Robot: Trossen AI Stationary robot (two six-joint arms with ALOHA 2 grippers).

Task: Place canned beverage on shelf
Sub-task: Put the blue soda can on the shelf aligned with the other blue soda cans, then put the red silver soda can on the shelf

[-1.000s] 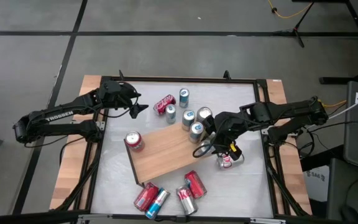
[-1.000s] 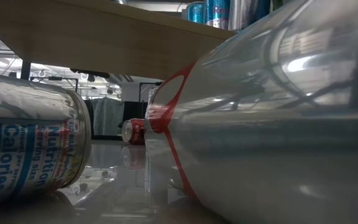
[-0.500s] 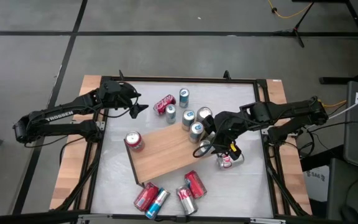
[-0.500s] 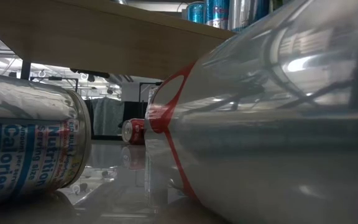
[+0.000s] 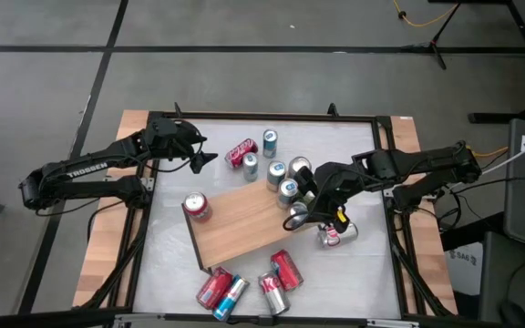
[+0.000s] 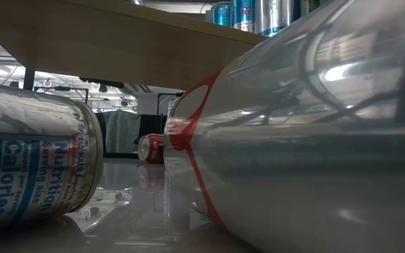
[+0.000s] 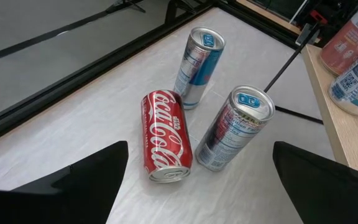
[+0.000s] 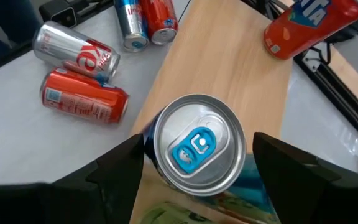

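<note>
On the white table (image 5: pixel 244 132) sits the tilted wooden shelf (image 5: pixel 244 223). A silver can (image 8: pixel 194 144) stands upright at its right edge, clasped between the fingers of the right gripper (image 5: pixel 301 212), apparently to be set down there. Other cans stand just beside. The left gripper (image 5: pixel 200 157) waits spread and empty near the table's far-left corner.
</note>
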